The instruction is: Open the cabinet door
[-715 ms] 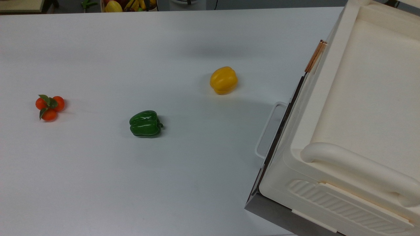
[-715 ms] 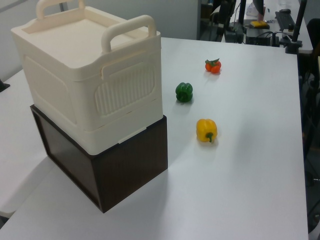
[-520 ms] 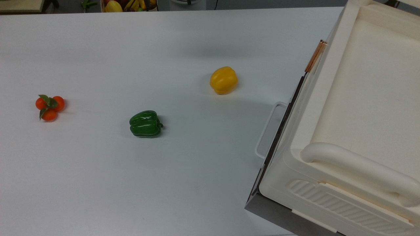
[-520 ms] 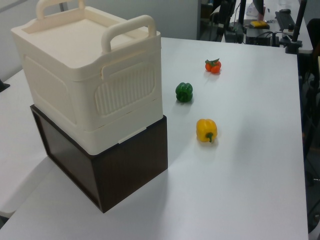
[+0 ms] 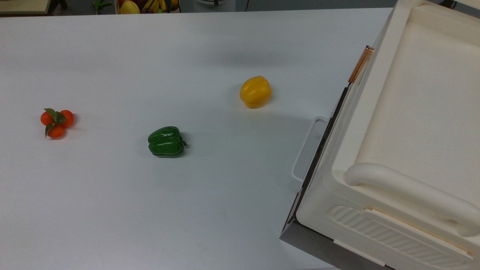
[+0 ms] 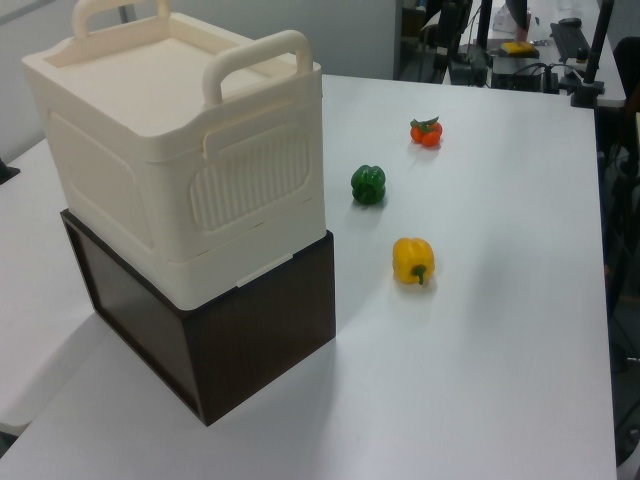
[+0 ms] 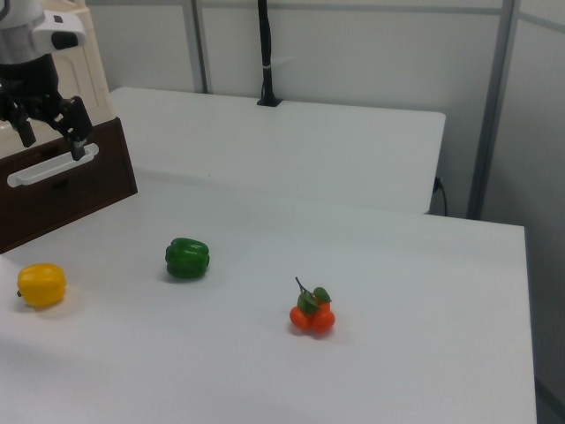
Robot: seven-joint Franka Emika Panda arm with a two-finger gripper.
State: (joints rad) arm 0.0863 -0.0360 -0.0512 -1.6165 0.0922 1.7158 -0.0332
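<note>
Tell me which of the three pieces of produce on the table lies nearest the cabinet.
The yellow pepper. It lies closest to the cabinet; the green pepper sits farther out, and the cluster of orange fruits is farthest away across the table.

White tabletop (image 5: 112, 210) wide open across most of top view. Three obstacles, well apart: glossy green bell pepper (image 5: 166, 141), yellow bell pepper (image 5: 255, 91), cluster of small orange fruits with leaves (image 5: 56, 120). Large cream-white plastic cabinet (image 5: 405, 123) on dark brown base box (image 6: 230, 340) blocks top view's right; white loop handle (image 5: 305, 148) juts toward open table.
</note>
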